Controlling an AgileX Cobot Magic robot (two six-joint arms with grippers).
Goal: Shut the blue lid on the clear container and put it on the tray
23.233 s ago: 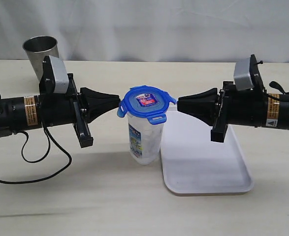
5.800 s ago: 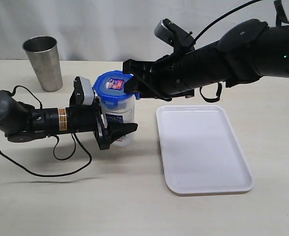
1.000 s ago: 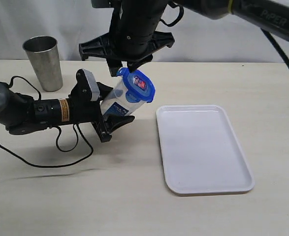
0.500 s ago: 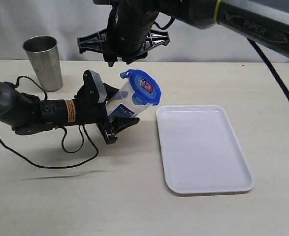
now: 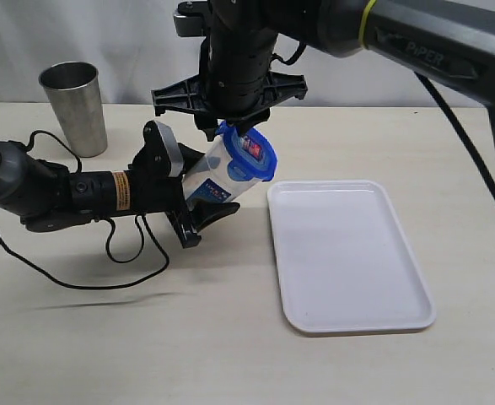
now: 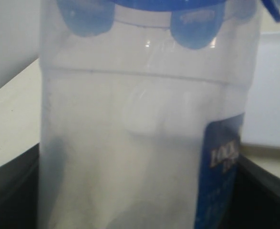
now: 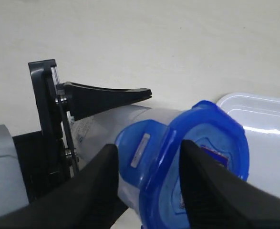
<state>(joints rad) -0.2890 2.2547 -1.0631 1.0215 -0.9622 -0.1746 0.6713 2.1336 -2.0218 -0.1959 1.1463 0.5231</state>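
Left claw (image 5: pixel 207 186) clamped round container (image 5: pixel 216 171) — tilted, top leaning toward tray (image 5: pixel 348 261), just beside tray, not on it. Lid (image 5: pixel 255 156) sits on container's mouth. Right claw (image 7: pixel 149 186) above, fingers partly open, straddling lid's rim — contact unclear.

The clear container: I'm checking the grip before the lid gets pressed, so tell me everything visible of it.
The clear container is a tall, narrow, see-through plastic cylinder with a blue printed label on its side. It leans toward the tray, clamped around its body by the left gripper. The blue lid caps it, and the open right gripper straddles the lid's edge.
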